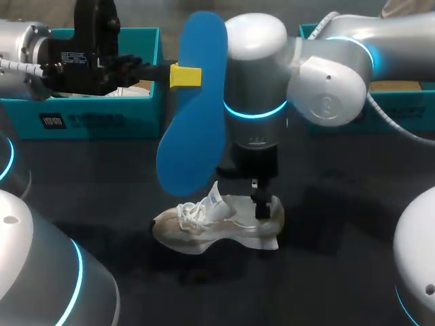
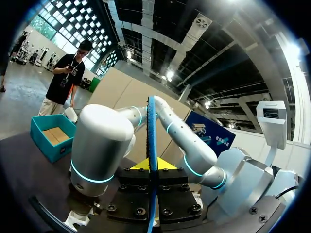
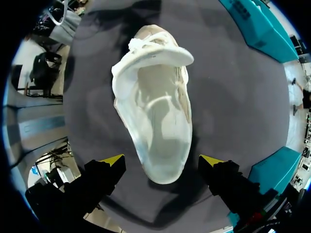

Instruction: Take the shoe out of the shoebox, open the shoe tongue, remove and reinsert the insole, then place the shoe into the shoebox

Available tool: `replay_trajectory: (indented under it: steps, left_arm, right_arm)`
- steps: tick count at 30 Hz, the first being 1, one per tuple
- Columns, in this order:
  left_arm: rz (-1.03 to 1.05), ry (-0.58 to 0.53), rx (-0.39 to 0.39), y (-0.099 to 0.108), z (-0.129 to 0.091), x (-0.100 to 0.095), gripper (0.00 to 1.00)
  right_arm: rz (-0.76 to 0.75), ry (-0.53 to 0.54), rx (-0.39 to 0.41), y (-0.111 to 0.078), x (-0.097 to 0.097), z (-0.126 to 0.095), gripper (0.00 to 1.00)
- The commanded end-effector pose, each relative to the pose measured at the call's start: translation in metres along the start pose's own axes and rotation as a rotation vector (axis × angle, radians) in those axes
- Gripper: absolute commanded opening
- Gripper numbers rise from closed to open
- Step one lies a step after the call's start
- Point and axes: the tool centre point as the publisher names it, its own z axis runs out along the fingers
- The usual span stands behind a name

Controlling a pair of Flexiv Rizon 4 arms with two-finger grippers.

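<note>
A blue insole (image 1: 194, 102) hangs upright in the air above the table, with my left gripper (image 1: 185, 75) shut on its edge near the middle. In the left wrist view the insole (image 2: 152, 141) stands edge-on between the yellow tips of the left gripper (image 2: 153, 165). A white shoe (image 1: 217, 227) lies on the dark table, its tongue pulled up and its inside bare (image 3: 158, 111). My right gripper (image 3: 163, 160) hovers over the shoe's heel, open, one finger (image 3: 109, 167) on each side and not touching it.
A teal shoebox (image 1: 88, 119) stands at the back left behind the left arm. A second teal box (image 1: 401, 112) stands at the back right. My right arm (image 1: 255, 81) hangs straight down over the shoe, close beside the insole.
</note>
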Motion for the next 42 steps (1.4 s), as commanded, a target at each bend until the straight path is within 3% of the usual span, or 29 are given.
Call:
replay_trajectory:
  steps: [1,15,30,42]
  left_arm:
    - [-0.001,-0.001,-0.003,0.0,0.001,0.0,0.0]
    - [-0.001,-0.001,-0.003,0.0,0.001,0.0,0.0]
    - [-0.001,-0.001,-0.003,0.0,0.001,0.0,0.0]
    - [-0.001,-0.001,-0.003,0.0,0.001,0.0,0.0]
  right_arm:
    - [-0.007,-0.004,0.003,0.002,-0.006,-0.006,1.0]
    - [-0.044,-0.04,-0.003,0.026,-0.036,-0.007,1.0]
    - [-0.014,-0.021,-0.042,0.029,-0.045,0.041,1.0]
    - [0.002,0.004,-0.053,0.03,-0.048,0.063,1.0]
